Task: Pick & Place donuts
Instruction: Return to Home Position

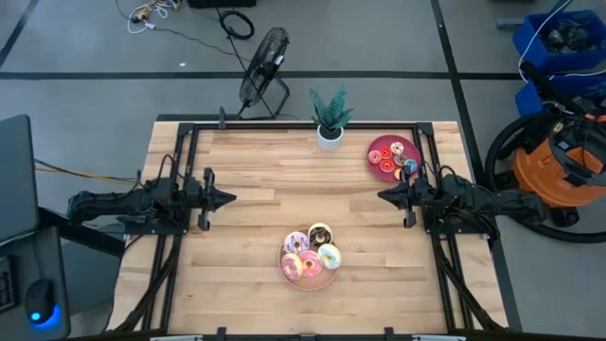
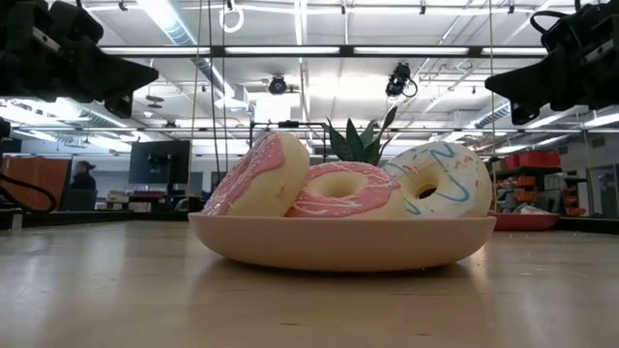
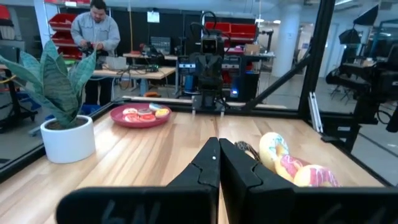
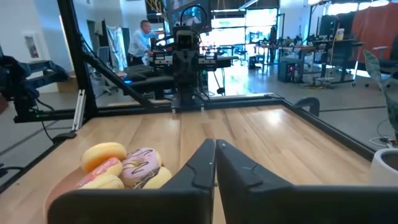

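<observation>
**Parking both arms: loose piles are the weak point**

Left gripper [image 1: 229, 199] hangs at the left side of the table [image 1: 256, 237], pointing inward. Its fingers are pressed together with nothing between them. Right gripper [image 1: 383, 195] mirrors it on the right side, also closed and empty. The low view shows both riding high above the wood.

Donuts sit in two lots:
- Big ones are heaped on the pink plate [image 2: 338, 246], near the front middle of the table.
- Small ones [image 1: 398, 150] are on the red plate [image 1: 376, 152] at the back right, near the plant [image 1: 329, 118].

Risks, as I judge them:
- The heap is not settled. A pink-iced donut [image 2: 259, 176] leans on edge against its neighbour, half over the rim. A knock to the table or its frame could tip it outward onto the wood.
- A white donut with blue drizzle [image 2: 435, 179] is propped up at the opposite rim. Same worry.
- The red plate lies just beside the right arm's forward section in the high view. A small donut [image 1: 409, 167] rests near the rim on that side. If the arm dips or swings back while settling, it could clip the plate or nudge that donut off.
- The plant is close to the red plate, so a shoved plate could bump it.

Slow, level retreats should avoid all of this.
</observation>
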